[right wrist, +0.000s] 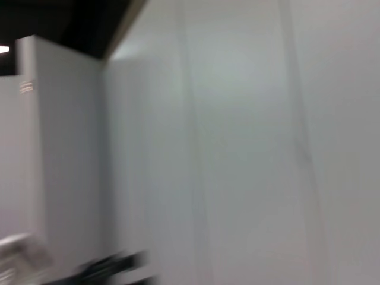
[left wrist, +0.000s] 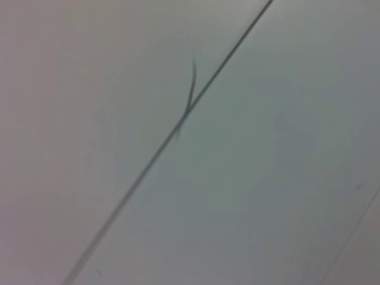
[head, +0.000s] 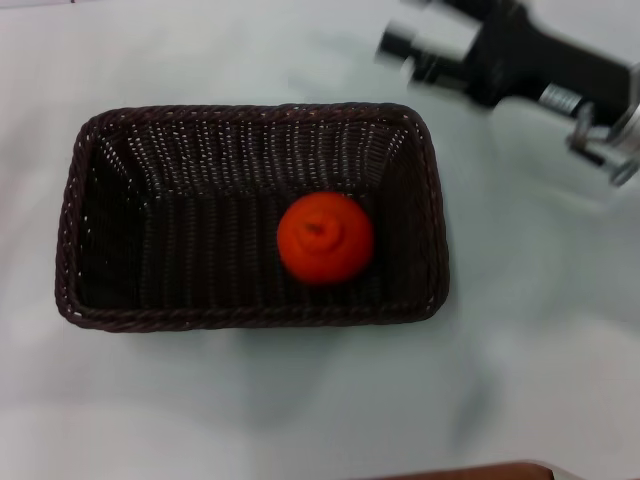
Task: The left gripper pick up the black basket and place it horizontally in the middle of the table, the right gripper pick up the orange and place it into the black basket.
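Note:
The black basket lies lengthwise across the middle of the white table, open side up. The orange rests inside it on the basket floor, right of centre, with nothing touching it. My right gripper is a blurred black arm end with silver cylinders, up at the far right beyond the basket's back right corner and clear of it. My left gripper is out of view. The wrist views show neither basket nor orange.
The left wrist view shows only white surface crossed by a thin dark line. The right wrist view shows blurred white panels and a dark strip at one edge. A brown edge shows at the table's near side.

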Tool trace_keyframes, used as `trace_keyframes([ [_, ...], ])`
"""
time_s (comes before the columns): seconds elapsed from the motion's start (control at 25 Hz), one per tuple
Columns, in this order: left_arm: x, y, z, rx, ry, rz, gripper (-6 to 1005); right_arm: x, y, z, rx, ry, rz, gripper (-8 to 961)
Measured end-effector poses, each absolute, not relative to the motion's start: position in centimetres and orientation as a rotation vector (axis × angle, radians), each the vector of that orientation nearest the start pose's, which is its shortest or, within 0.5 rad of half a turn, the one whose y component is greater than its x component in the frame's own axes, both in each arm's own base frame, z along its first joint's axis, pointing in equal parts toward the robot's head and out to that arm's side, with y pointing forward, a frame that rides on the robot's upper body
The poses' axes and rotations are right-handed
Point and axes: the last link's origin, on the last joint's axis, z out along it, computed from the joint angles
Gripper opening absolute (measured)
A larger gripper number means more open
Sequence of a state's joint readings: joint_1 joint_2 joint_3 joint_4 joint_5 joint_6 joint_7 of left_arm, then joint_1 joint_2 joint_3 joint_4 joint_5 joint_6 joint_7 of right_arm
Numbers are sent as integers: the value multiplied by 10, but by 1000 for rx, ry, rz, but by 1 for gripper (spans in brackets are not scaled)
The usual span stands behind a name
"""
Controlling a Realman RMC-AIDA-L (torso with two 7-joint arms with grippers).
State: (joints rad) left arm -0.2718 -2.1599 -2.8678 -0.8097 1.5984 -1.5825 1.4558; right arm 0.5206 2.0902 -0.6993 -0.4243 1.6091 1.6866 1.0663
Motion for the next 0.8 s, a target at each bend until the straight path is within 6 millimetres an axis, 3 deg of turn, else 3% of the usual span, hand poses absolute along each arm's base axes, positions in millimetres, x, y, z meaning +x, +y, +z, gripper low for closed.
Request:
trace_keyframes([
  [0.28,-352,256,85,-1641,-748,-1176,873,282,330,32,-501,-1727,-1009,924],
  [0.4,-358,250,76,-1570,-694,-1144,873,301,330,42,-584,-1578,-1154,921],
  [0.64,-369,249,68,-1503,-718,-1088,872,335,338,45,-842,-1509,-1247,916],
  [0.8,-370,250,67,-1501,-727,-1080,872,350,331,62,-936,-1470,-1199,914],
])
